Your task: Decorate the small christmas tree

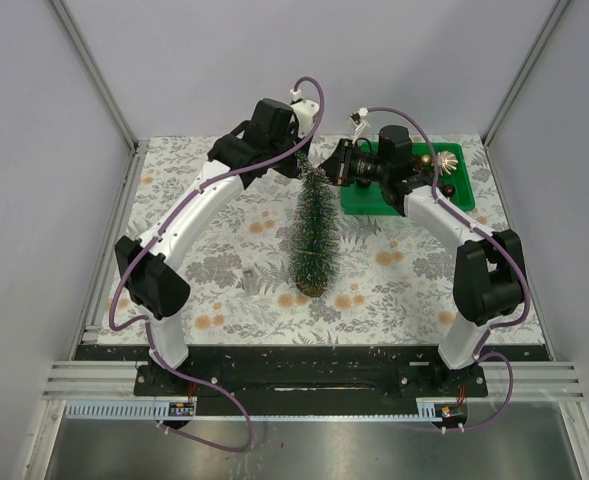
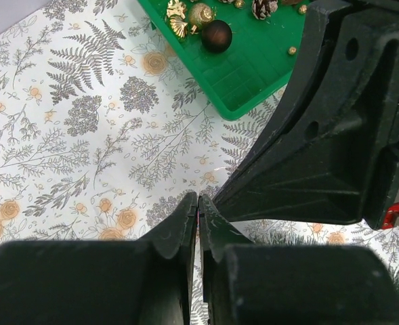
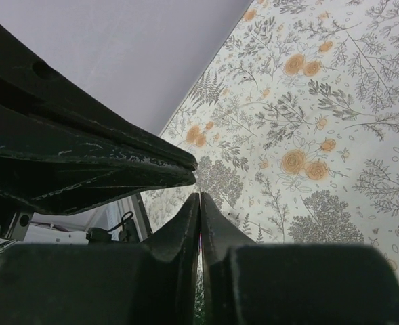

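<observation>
Top external view: one small christmas tree [image 1: 314,235] stands upright mid-table, just left of one green tray [image 1: 359,198]. Two grippers meet at its tip. The left gripper [image 2: 197,200] and right gripper [image 3: 199,198] both have their jaws pressed together; whether they pinch anything I cannot tell. Several dark balls lie in the tray.

From above, the right arm [image 1: 444,215] covers the green tray's [image 1: 452,156] 9 o'clock half, and its ornaments [image 1: 444,168] are too small to name. The grey object [image 1: 246,278] at the small christmas tree's [image 1: 314,235] 9 o'clock is unidentifiable.
</observation>
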Robot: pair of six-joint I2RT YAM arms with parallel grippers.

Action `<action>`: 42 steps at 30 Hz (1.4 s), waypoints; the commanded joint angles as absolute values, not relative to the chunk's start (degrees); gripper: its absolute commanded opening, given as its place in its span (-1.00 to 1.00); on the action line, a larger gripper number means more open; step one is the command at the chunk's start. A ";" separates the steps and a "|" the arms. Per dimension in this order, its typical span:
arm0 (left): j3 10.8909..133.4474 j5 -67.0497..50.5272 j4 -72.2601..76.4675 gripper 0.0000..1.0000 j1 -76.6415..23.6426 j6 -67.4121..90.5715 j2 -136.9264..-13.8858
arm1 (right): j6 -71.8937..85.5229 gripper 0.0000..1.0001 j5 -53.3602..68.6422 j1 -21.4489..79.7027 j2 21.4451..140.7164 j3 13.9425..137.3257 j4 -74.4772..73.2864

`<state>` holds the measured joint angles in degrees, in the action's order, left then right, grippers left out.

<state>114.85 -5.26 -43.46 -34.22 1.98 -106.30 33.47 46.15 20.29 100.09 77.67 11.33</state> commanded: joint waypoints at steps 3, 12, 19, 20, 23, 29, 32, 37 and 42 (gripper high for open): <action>113.91 -7.21 -40.08 -0.81 -34.01 1.93 -101.26 | 32.00 -1.00 43.87 20.83 99.49 79.28 12.48; 112.24 -6.51 -40.08 0.58 -32.61 1.14 -96.34 | 28.30 -1.00 34.90 19.34 97.30 79.11 8.52; 107.15 -6.94 -39.99 0.90 -29.80 -1.04 -89.13 | 29.44 -1.00 32.17 17.67 94.40 75.15 11.68; 105.92 -7.12 -39.99 0.90 -29.53 -1.58 -87.90 | 29.79 -1.00 31.82 17.67 94.05 74.19 12.39; 104.07 -6.95 -40.16 0.91 -28.66 -2.37 -84.65 | 30.76 -1.00 29.45 17.67 92.21 70.68 15.20; 101.61 -7.12 -42.10 0.90 -24.97 -1.76 -80.08 | 30.06 -1.00 19.71 17.32 85.01 60.58 17.84; 100.29 -7.03 -42.98 0.89 -22.95 -1.67 -77.70 | 29.27 -1.00 15.57 17.05 79.74 54.86 20.56; 97.74 -6.77 -43.68 0.89 -21.62 -1.32 -74.45 | 28.48 -1.00 13.10 17.05 72.00 47.39 23.90; 96.59 -3.35 -43.68 0.91 -21.62 -1.58 -73.04 | 30.06 -1.00 13.44 17.05 64.53 40.18 26.63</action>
